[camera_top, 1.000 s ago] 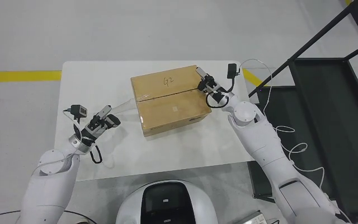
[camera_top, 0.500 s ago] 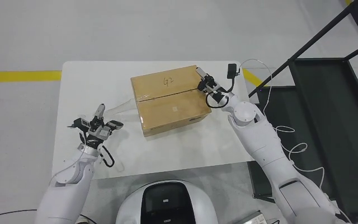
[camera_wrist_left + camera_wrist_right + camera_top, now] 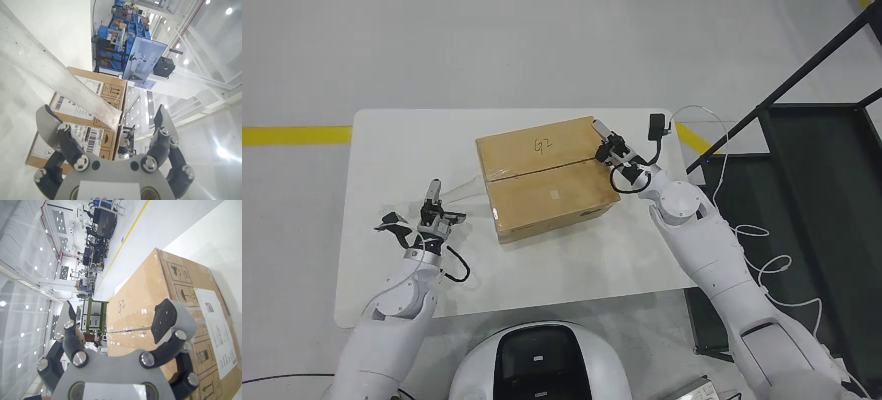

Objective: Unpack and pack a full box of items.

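A closed brown cardboard box (image 3: 542, 188) sits near the middle of the white rectangular table (image 3: 392, 150), a little toward the far right side, flaps down with the seam running along its top. The right gripper (image 3: 117, 306) is up at the box's far right top corner, jaws spread wide and holding nothing. One ribbed black pad (image 3: 163, 321) hangs over the top face close to the seam, the other finger out past the edge. I can't tell whether the pad touches the cardboard.

The left gripper (image 3: 102, 115) is over the table off the box's left end, clear of it and pointing at the labelled end face, its jaws also apart and gripping nothing. A long strip of clear packing tape (image 3: 75, 89) stretches from the box's upper left edge out past that gripper, crossing just beside one finger. Whether it sticks to the finger is hard to say
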You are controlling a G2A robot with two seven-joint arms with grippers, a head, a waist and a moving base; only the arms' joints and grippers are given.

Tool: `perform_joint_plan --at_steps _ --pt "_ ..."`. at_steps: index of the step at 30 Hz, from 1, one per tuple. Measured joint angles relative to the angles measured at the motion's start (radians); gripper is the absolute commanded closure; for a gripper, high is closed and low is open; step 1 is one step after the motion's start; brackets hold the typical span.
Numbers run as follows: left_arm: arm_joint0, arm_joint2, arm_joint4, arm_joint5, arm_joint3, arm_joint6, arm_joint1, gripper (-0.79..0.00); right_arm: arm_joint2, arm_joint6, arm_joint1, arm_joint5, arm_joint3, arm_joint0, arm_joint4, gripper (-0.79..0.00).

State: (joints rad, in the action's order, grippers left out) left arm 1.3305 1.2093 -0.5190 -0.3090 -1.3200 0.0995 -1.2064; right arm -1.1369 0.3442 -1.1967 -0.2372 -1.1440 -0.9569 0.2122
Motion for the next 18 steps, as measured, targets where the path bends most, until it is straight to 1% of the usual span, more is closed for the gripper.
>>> perform_joint_plan --at_steps 5,9,10,11,14,16,18 --pt "-0.046 -0.034 -0.031 0.004 0.069 0.023 -0.017 -0.785 0.000 0.000 0.000 0.000 0.000 0.000 0.000 -0.785" --pt "-0.082 -0.038 -0.055 -0.020 0.126 0.019 -0.029 -0.785 0.000 0.000 0.000 0.000 0.000 0.000 0.000 -0.785" --pt "-0.087 -0.036 -0.058 -0.030 0.135 0.015 -0.031 -0.699 0.000 0.000 0.000 0.000 0.000 0.000 0.000 -0.785" --pt "-0.089 -0.034 -0.059 -0.037 0.142 0.013 -0.032 -0.659 0.000 0.000 0.000 0.000 0.000 0.000 0.000 -0.785" --pt "-0.085 -0.022 -0.052 -0.051 0.150 0.013 -0.034 -0.594 0.000 0.000 0.000 0.000 0.000 0.000 0.000 -0.785" --pt "-0.072 -0.013 -0.042 -0.057 0.142 0.008 -0.033 -0.585 0.000 0.000 0.000 0.000 0.000 0.000 0.000 -0.785" --pt "-0.057 -0.003 -0.038 -0.060 0.131 0.001 -0.033 -0.545 0.000 0.000 0.000 0.000 0.000 0.000 0.000 -0.785"
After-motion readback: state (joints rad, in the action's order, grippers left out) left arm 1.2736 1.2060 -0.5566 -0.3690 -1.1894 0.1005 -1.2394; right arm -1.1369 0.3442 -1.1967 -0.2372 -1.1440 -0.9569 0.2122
